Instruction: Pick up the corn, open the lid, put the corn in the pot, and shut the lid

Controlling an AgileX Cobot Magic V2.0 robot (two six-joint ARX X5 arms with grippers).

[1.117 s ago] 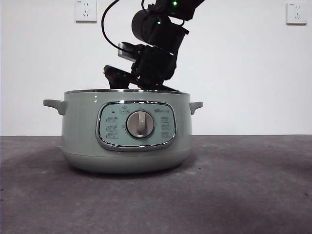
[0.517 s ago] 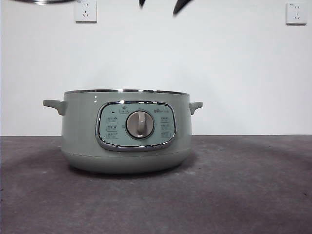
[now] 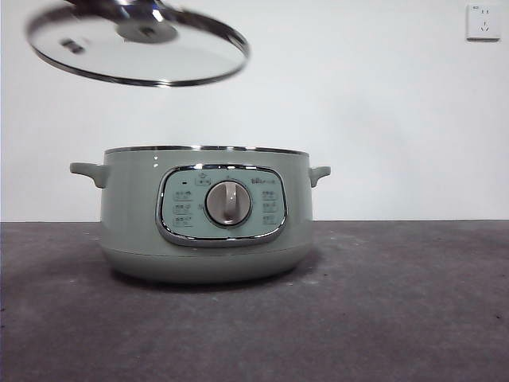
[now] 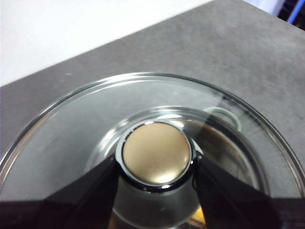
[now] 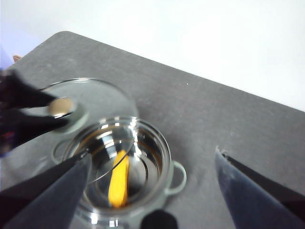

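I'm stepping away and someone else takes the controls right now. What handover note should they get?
Left gripper: shut on the lid's knob, holding the lid tilted in the air, up and to one side of the pot.
Right gripper: open, empty, high above the pot.
Corn: lying on the pot's steel bottom.
Done: corn in the pot, lid off.
Left: lower the lid onto the pot's rim, then release.

matte black left hand [image 4: 156, 191], tapered jaws
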